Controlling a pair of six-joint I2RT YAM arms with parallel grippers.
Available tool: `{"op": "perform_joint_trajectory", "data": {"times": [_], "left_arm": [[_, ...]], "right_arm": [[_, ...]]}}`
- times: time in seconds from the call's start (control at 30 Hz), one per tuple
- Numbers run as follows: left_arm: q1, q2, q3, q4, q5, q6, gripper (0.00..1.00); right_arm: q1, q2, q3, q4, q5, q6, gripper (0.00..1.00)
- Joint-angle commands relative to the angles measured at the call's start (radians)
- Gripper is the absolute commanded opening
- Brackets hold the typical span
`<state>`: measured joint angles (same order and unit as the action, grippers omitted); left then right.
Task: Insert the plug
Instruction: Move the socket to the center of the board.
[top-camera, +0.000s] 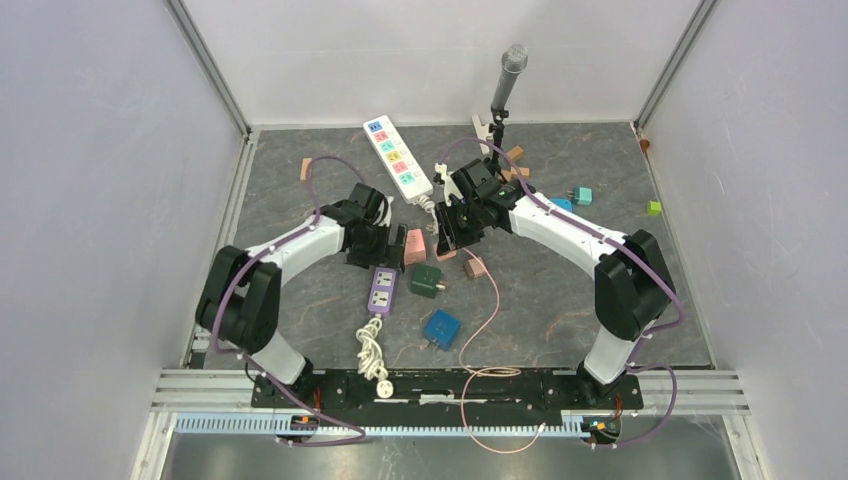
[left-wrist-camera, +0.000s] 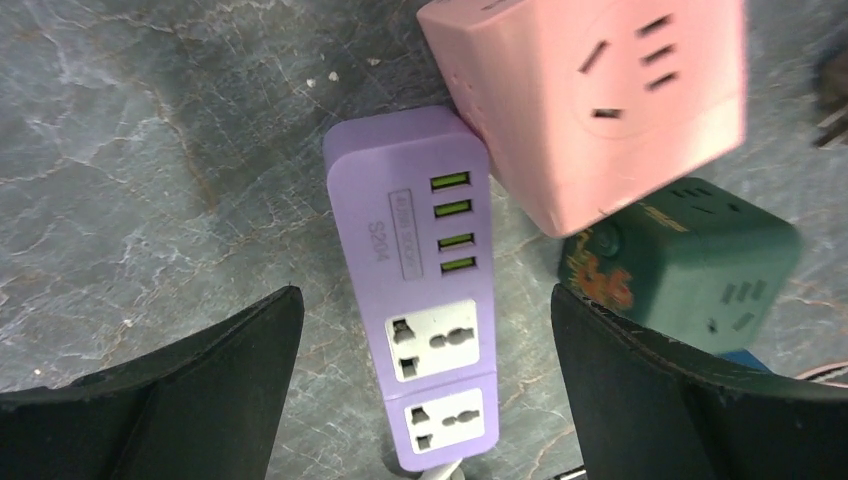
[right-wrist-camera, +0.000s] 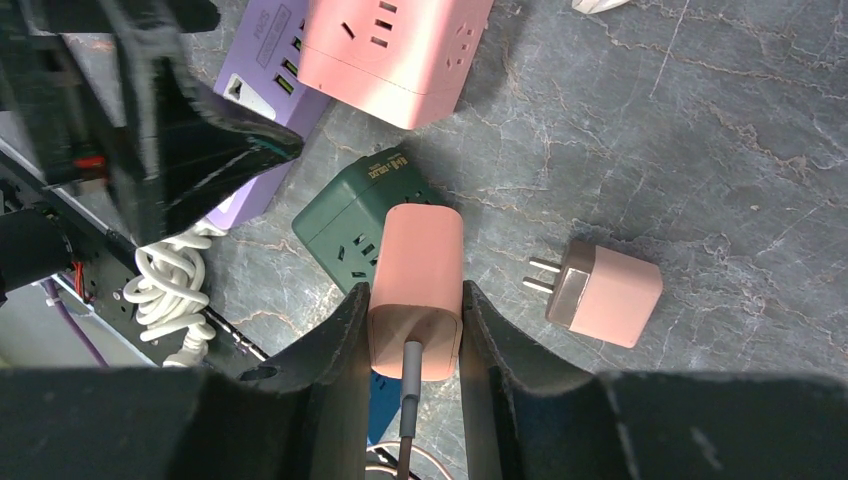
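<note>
From above, both arms meet mid-table by the purple strip (top-camera: 382, 291) and pink cube (top-camera: 415, 246). Left wrist: the left gripper (left-wrist-camera: 425, 292) stands wide open and empty, straddling the purple strip. Right wrist: the right gripper (right-wrist-camera: 415, 295) pinches the pink plug (right-wrist-camera: 417, 245) over the green cube (right-wrist-camera: 350, 215), not yet inserted; next it likely needs lining up with a socket.

The left arm (top-camera: 290, 243) and the right arm (top-camera: 562, 225) are built alike: smooth white shells on the long links, with bulky black housings at the joints. A thin purple cable (top-camera: 328, 157) loops along each arm down to a black base bar (top-camera: 440, 388). Each wrist carries 2 glossy black fingers (left-wrist-camera: 200, 385), broad and wedge-shaped, tapering to blunt tips
</note>
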<state>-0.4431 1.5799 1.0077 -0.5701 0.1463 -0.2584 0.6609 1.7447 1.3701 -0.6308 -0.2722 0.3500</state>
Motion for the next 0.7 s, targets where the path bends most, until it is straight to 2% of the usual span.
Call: {"op": "perform_joint_trajectory", "data": {"times": [0.0, 0.1, 0.23, 0.27, 0.4, 0.47, 0.67], "left_arm": [[-0.018, 0.079, 0.013, 0.021, -0.027, 0.039, 1.0], [-0.028, 0.137, 0.048, 0.006, -0.075, 0.015, 0.99], [-0.028, 0.201, 0.101, -0.045, -0.18, -0.065, 0.91], [-0.026, 0.205, 0.107, -0.051, -0.201, -0.087, 0.87], [-0.021, 0.208, 0.117, -0.071, -0.272, -0.213, 0.45], [-0.014, 0.201, 0.116, -0.089, -0.309, -0.286, 0.33], [0.051, 0.129, 0.046, -0.111, -0.341, -0.545, 0.16]], "right_arm": [[0.003, -0.012, 0.014, 0.003, 0.003, -0.02, 0.0], [0.003, -0.017, 0.022, -0.006, 0.008, -0.034, 0.0], [0.003, -0.025, 0.03, -0.005, 0.008, -0.042, 0.01], [0.003, -0.024, 0.035, -0.008, 0.008, -0.044, 0.01], [0.007, -0.004, 0.081, -0.029, 0.009, -0.055, 0.0], [0.012, 0.016, 0.116, -0.043, 0.017, -0.059, 0.0], [0.049, 0.095, 0.254, -0.088, 0.021, -0.072, 0.0]]}}
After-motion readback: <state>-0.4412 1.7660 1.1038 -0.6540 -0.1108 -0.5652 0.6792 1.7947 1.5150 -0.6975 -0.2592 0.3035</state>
